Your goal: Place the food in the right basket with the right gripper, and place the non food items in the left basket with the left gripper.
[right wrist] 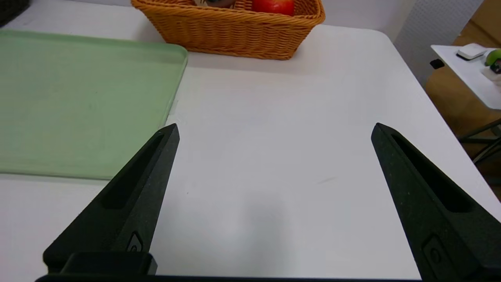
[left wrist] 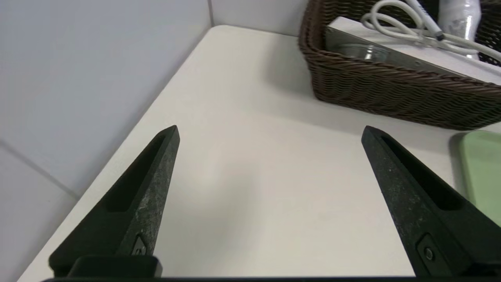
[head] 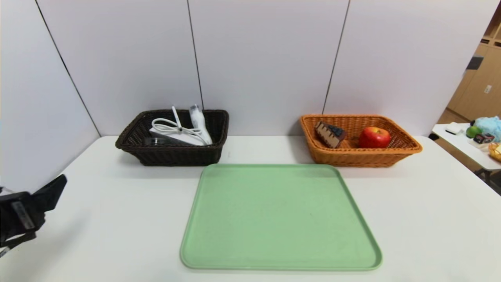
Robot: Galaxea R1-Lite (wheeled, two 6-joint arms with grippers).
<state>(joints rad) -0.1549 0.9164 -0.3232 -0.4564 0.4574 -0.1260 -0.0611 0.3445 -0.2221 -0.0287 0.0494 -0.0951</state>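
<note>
Apple [head: 374, 137] and cake [head: 330, 134] lie side by side in the orange basket [head: 407, 150], at the table's [head: 430, 211] far right, the cake on the side nearer the tray. Brown basket [head: 172, 156], at the far left, holds the power strip [head: 178, 137] with its cord coiled on top, a pen [head: 176, 116] leaning across it, a bottle [head: 200, 122] upright at the inner end, and a glass dish [left wrist: 358, 51] against the near wall. A green tray [head: 280, 219] lies bare between and in front of the baskets. Left gripper [left wrist: 270, 133] hangs above the table's near left part, jaws wide apart, holding nothing. Right gripper [right wrist: 276, 131] hangs above the table just right of the tray, jaws wide apart, holding nothing.
</note>
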